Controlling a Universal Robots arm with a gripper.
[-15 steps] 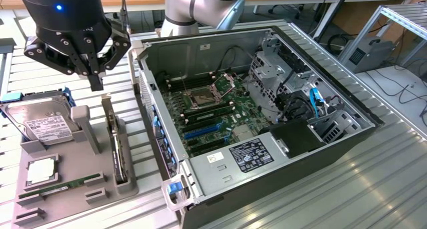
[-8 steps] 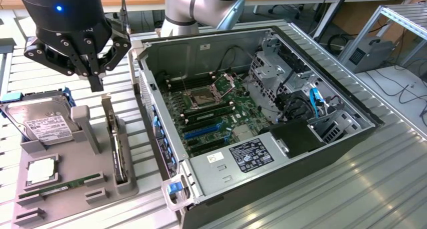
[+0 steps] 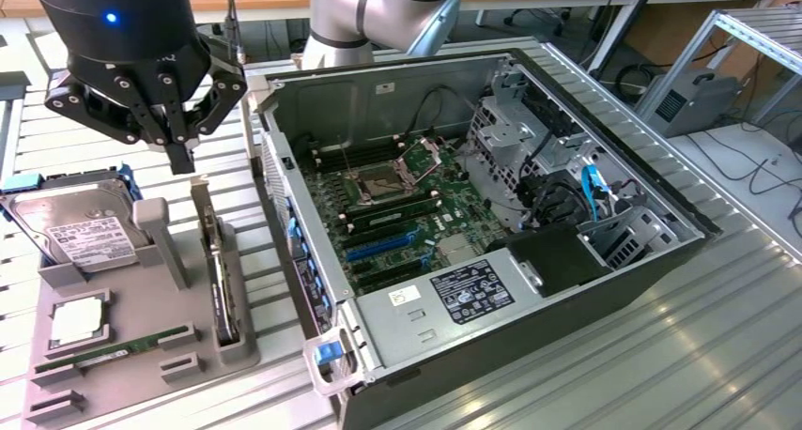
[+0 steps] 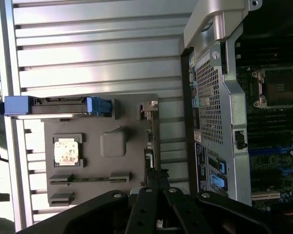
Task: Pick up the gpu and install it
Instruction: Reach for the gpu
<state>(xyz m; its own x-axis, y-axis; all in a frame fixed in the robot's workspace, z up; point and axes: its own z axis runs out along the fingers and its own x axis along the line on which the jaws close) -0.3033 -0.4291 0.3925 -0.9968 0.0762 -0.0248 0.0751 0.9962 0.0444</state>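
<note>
The gpu (image 3: 222, 275) stands on its long edge in a slot of the grey holder tray (image 3: 131, 383), its silvery bracket end toward the far side. My gripper (image 3: 183, 160) hangs above the middle of the card, apart from it, shut with nothing between its fingers. In the wrist view the closed fingertips (image 4: 154, 176) sit over the edge-on gpu (image 4: 149, 141), whose metal bracket (image 4: 150, 106) shows beyond them. The open computer case (image 3: 589, 120) lies at the exterior view's right of the tray, with the motherboard (image 3: 414, 200) and its blue slots (image 3: 379, 247) exposed.
On the tray are a silver hard drive (image 3: 78, 225) in a blue caddy, a processor chip (image 3: 78, 319) and a green RAM stick (image 3: 113, 351). The case wall (image 3: 285, 181) rises close beside the gpu. A slatted metal table (image 3: 626, 355) carries everything.
</note>
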